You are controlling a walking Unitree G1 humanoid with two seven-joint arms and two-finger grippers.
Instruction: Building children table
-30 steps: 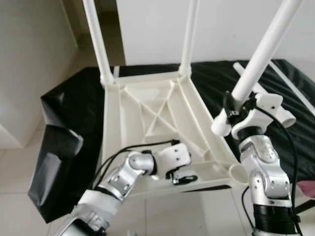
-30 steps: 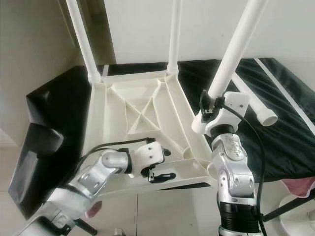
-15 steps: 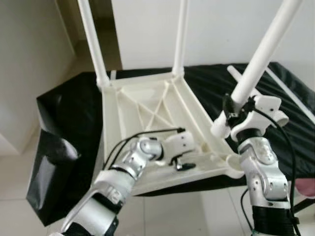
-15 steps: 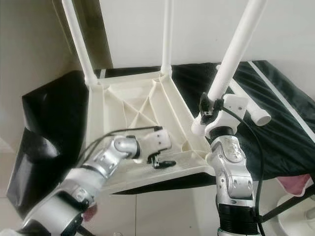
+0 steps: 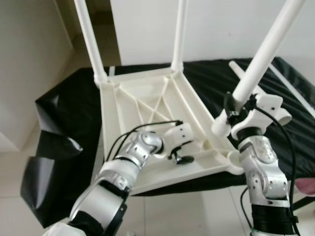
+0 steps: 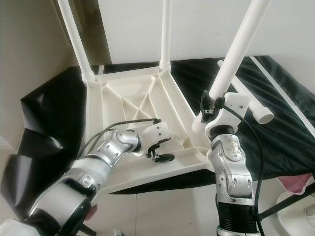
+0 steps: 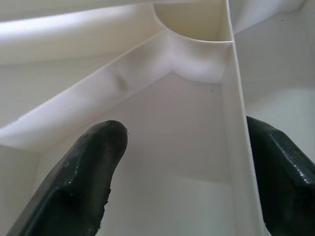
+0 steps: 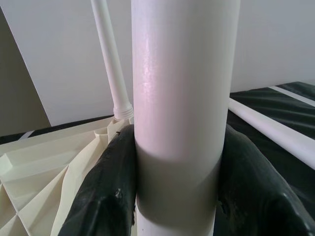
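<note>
Gripping white leg (image 5: pixel 261 59), right end effector (image 5: pixel 235 110), upturned tabletop (image 5: pixel 147 105) alongside

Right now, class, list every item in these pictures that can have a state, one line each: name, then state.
Tabletop: upside down on the black cover, ribs up.
Two far legs: fitted in corner sockets, upright.
Third leg: gripped, tilted, not yet socketed.
Fourth leg: loose, lying on the cover.
Near-right socket: empty.
Right tool: shut on the third leg.
Left tool: open, fingers astride a rib.
</note>
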